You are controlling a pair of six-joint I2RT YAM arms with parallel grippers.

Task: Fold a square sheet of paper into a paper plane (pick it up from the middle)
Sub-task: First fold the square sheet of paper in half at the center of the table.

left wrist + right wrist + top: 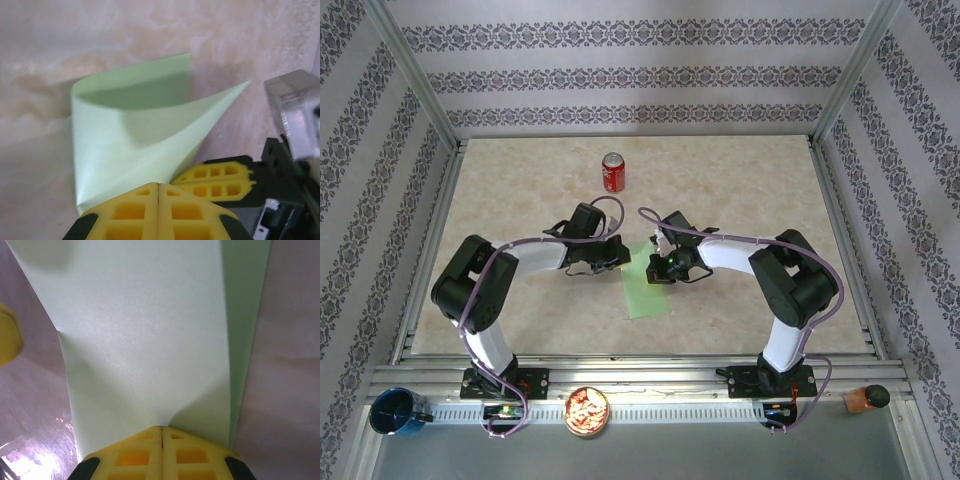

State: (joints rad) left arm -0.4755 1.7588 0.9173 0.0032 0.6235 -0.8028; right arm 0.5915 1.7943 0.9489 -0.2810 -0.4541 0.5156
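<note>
Right hand pinches one sheet, left hand [158, 186] is shut beside it.

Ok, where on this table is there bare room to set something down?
Bare beige tabletop lies left of the red soda can and right of it; also the near strip between the arm bases. The middle is crowded: right gripper pinches the light-green paper sheet, left gripper is beside it.
</note>
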